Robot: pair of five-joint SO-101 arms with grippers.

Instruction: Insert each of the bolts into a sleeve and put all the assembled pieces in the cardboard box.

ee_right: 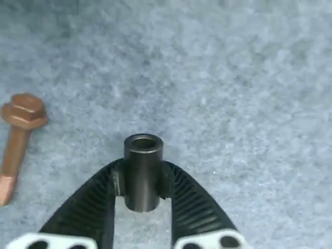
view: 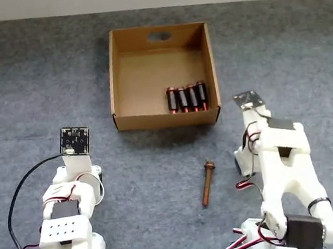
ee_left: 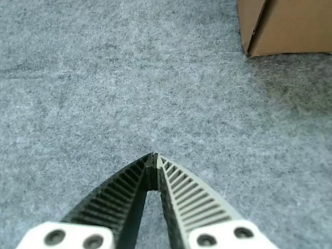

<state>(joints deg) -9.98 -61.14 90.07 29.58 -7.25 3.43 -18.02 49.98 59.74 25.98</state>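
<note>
Black sleeve (ee_right: pixel 143 155), upright and open end up, sits clamped between the ribbed fingers of the right gripper (ee_right: pixel 142 174), held low over the grey felt-like table cover (view: pixel 40 85). On the other side, the left gripper (ee_left: pixel 155 158) hangs over bare cover with its fingertips pressed together and nothing between them. A little farther out, a single copper-coloured bolt (view: pixel 207 183) lies flat on the cover between the two arms, nearer the right one, its hexagonal head pointing towards the box and well apart from the held sleeve. Beyond it stands the open cardboard box (view: pixel 166 119). Four assembled pieces (view: pixel 186 98) lie side by side in its near right corner, against the near wall.
</note>
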